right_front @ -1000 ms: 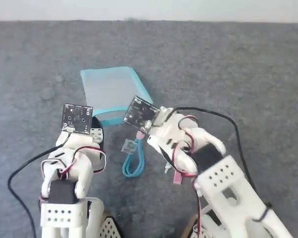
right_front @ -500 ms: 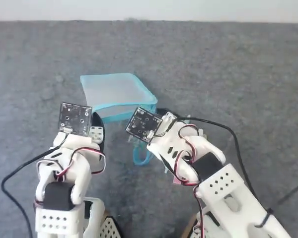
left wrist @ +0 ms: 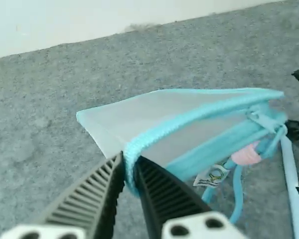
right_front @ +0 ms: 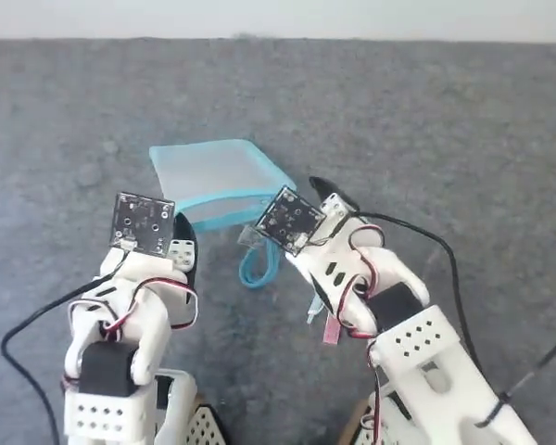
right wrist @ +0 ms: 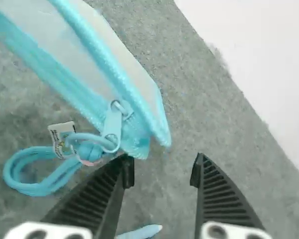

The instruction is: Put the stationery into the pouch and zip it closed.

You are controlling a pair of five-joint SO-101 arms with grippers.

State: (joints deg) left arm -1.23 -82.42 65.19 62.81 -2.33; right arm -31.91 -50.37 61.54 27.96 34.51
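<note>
Left gripper (left wrist: 128,167) pinches the pouch (left wrist: 189,124) rim; right gripper (right wrist: 162,172) gapes empty beside the zip pull (right wrist: 111,124), which it probably must grasp next.

Site type: robotics test bench, lab or workshop class; which of the two cannot be told.

Evidence:
- 2 white plastic arms, left arm (right_front: 130,311) and right arm (right_front: 398,320), mounted side by side at near edge of surface (right_front: 482,130).
- Bare circuit board (right_front: 145,223) on each wrist.
- Exposed red/white wiring (right_front: 332,295) along the links.
- Loose black cable (right_front: 449,264) run over the surface.
- Perforated base plates (right_front: 107,408).
- Surface cover: grey felt-type matting.
- Background: plain white wall (right_front: 278,17).
</note>
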